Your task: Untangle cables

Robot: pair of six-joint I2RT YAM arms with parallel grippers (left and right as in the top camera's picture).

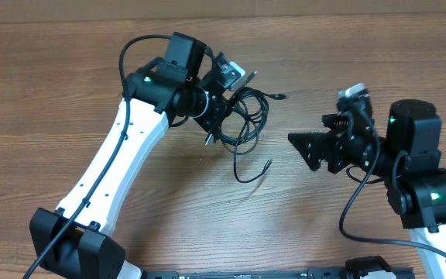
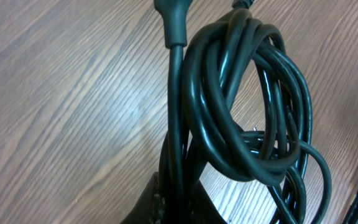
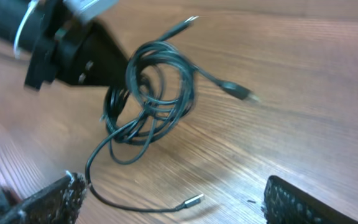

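Note:
The cables (image 1: 246,116) are a tangled bundle of thin black loops at the table's centre. One loose strand trails toward me and ends in a silvery tip (image 1: 268,164). My left gripper (image 1: 217,122) is shut on the bundle's left side. In the left wrist view the loops (image 2: 247,112) hang right in front of the camera, pinched at the bottom between the fingers (image 2: 166,205). My right gripper (image 1: 302,153) stands open to the right of the bundle, apart from it. The right wrist view shows the bundle (image 3: 154,93) ahead and the silvery tip (image 3: 194,200) lying between the spread fingers (image 3: 48,199).
A black plug on a short strand (image 1: 281,96) sticks out to the bundle's right, and another plug tip (image 3: 188,23) points to the far side. The wooden table (image 1: 347,62) lies under everything. The left arm's white link (image 1: 107,178) runs diagonally across the left part.

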